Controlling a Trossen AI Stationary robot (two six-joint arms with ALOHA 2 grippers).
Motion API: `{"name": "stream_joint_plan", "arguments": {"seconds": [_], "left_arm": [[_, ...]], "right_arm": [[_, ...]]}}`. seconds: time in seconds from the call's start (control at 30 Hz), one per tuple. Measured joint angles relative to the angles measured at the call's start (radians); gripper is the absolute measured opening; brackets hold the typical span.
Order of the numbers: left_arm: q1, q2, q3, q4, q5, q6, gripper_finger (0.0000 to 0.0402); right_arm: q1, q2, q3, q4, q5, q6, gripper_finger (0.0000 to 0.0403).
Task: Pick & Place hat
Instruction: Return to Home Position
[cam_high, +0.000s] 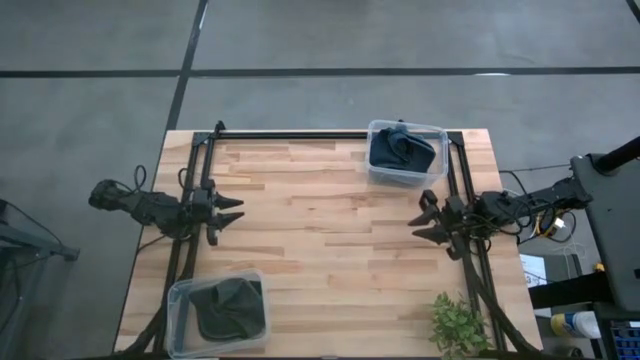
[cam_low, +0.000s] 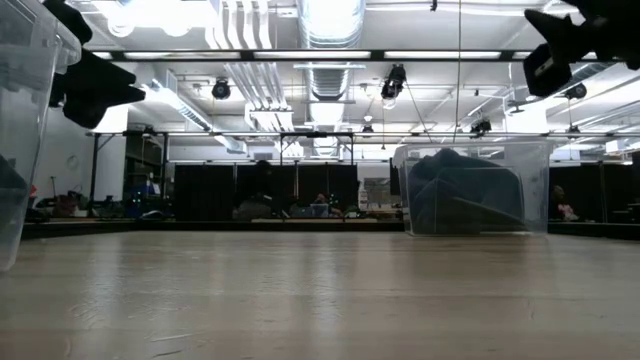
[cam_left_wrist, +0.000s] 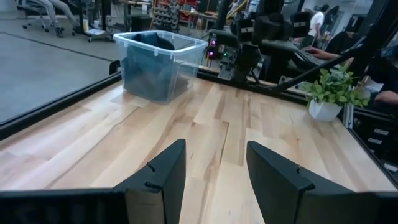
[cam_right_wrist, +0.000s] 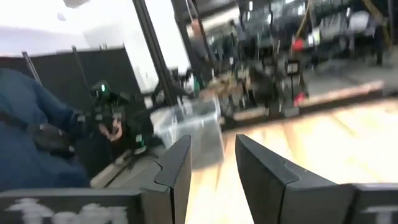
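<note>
A dark blue hat (cam_high: 400, 150) lies in a clear bin (cam_high: 437, 133) at the table's far right; it also shows in the low view (cam_low: 465, 190) and in the left wrist view (cam_left_wrist: 149, 68). A second dark hat (cam_high: 228, 308) lies in a clear bin (cam_high: 180, 300) at the near left. My left gripper (cam_high: 232, 211) hovers open and empty over the table's left side, and its fingers show apart in the left wrist view (cam_left_wrist: 214, 177). My right gripper (cam_high: 424, 224) hovers open and empty over the right side, as its wrist view (cam_right_wrist: 211, 168) also shows.
A small potted plant (cam_high: 460, 325) stands at the near right edge. Black frame rails (cam_high: 330, 134) run along the far edge and both sides. Bare wood (cam_high: 330, 230) lies between the grippers. A person in blue (cam_right_wrist: 31, 137) is beyond the table.
</note>
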Motion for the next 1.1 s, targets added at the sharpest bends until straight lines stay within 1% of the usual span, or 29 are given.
{"name": "stream_joint_plan", "arguments": {"seconds": [0.13, 0.23, 0.53, 0.63, 0.8, 1.1], "left_arm": [[0.001, 0.000, -0.006, -0.024, -0.001, -0.020, 0.0162], [0.004, 0.000, -0.006, -0.021, -0.002, -0.020, 0.0162], [0.008, 0.000, -0.006, 0.000, -0.009, -0.053, 0.0162], [0.008, 0.000, -0.006, 0.016, -0.025, -0.060, 0.0162], [0.008, 0.000, -0.009, 0.014, -0.087, -0.060, 0.0162], [0.008, 0.000, -0.009, 0.013, -0.084, -0.077, 0.0162]], "right_arm": [[0.000, -0.026, 0.000, -0.105, -0.018, 0.055, 0.0118], [0.000, -0.043, 0.000, -0.144, -0.019, 0.068, 0.0118], [0.000, -0.098, 0.000, -0.161, -0.027, -0.038, 0.0118], [0.000, -0.102, 0.000, -0.164, -0.027, -0.040, 0.0118], [0.000, -0.100, 0.000, -0.172, -0.027, -0.038, 0.0118], [0.000, -0.100, 0.000, -0.178, -0.026, -0.036, 0.0118]]}}
